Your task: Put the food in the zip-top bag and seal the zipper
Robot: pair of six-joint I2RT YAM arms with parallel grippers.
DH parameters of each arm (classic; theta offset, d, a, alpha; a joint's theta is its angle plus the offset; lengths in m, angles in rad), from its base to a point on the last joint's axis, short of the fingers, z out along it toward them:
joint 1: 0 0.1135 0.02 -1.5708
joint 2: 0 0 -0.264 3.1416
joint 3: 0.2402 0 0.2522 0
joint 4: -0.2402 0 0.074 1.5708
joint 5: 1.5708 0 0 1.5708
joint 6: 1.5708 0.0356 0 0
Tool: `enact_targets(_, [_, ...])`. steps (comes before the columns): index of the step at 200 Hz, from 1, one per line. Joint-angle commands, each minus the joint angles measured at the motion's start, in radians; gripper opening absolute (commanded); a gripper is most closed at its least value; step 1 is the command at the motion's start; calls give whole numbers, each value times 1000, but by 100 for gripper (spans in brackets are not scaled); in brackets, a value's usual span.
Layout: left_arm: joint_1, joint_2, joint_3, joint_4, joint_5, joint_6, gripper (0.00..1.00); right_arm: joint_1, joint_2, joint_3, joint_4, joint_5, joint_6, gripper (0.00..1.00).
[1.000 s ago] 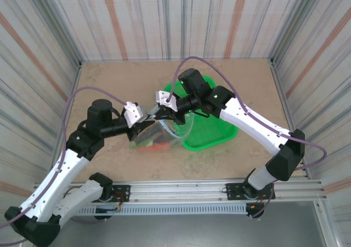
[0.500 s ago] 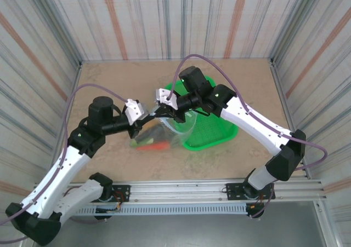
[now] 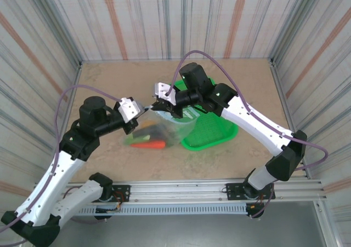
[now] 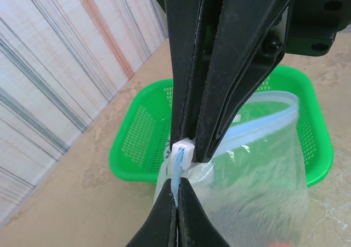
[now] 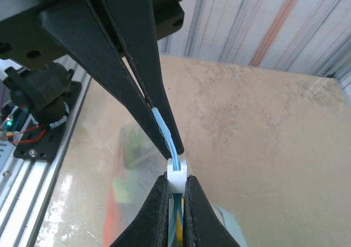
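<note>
Both arms reach inward from either side, elbows bent, wrists turned toward each other. The left gripper (image 3: 145,111) and right gripper (image 3: 157,107) meet almost tip to tip, each pinched tight on the zipper (image 5: 163,125).

I'm working in a robot test cell, lab-style: the left arm (image 3: 55,173) and right arm (image 3: 249,121) are bolted to an aluminium rail (image 3: 181,189) at the near edge of a beige desk (image 3: 109,77), boxed in by striped panel walls (image 3: 164,22).

One left gripper (image 3: 144,113), one right gripper (image 3: 157,105), one zip-top bag (image 3: 178,126), one green basket (image 3: 215,130).
</note>
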Motion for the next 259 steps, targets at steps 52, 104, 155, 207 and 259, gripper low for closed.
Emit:
enact_targets(52, [0,-92,70,74,-116,41,0,-65,-28,-76,-19,112,59,0])
enact_targets(104, [-6,-106,84,86,-167,67,0,-107,-60,-183,19,127,94,0])
enact_targets(155, [-8,-113,82,91,-187,82,0,-169,-107,-340,81,181,156,0])
enact_targets(207, [-9,-135,64,111,-207,85,0,-221,-175,-506,167,263,245,0])
enact_targets(259, [-13,-140,52,120,-216,84,0,-221,-232,-616,153,386,234,0])
